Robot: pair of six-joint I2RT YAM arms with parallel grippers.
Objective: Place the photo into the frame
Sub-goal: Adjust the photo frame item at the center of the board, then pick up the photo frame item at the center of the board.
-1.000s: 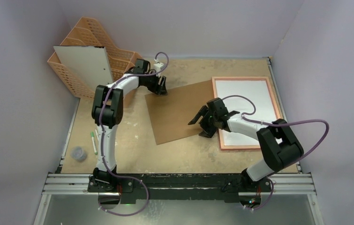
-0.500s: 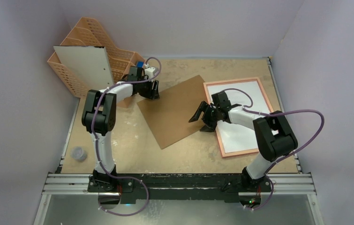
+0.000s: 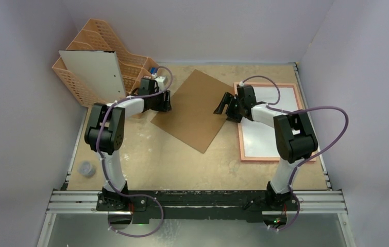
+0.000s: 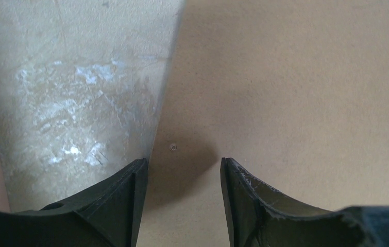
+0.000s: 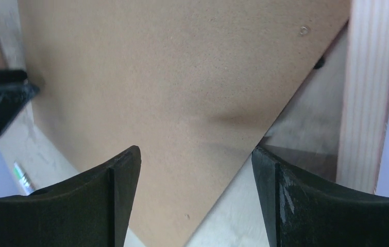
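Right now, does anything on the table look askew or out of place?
Yes. The board lies cornerwise, out of square with the frame, which sits straight. One of its corners comes close to the frame's left rail. The left gripper and right gripper stand open over the board's opposite sides. Nothing looks spilled or damaged.

Brown backing board (image 3: 195,110) lies skewed between left pincer (image 3: 164,105) and right pincer (image 3: 225,111); frame (image 3: 239,139) just beside.

Scuffed beige table (image 3: 146,164), flat brown rectangular backing board (image 3: 195,109) at centre, pink-bordered rectangular frame (image 3: 239,139) right, orange perforated plastic organiser (image 3: 73,85) back left, small grey round object (image 3: 86,168) front left.
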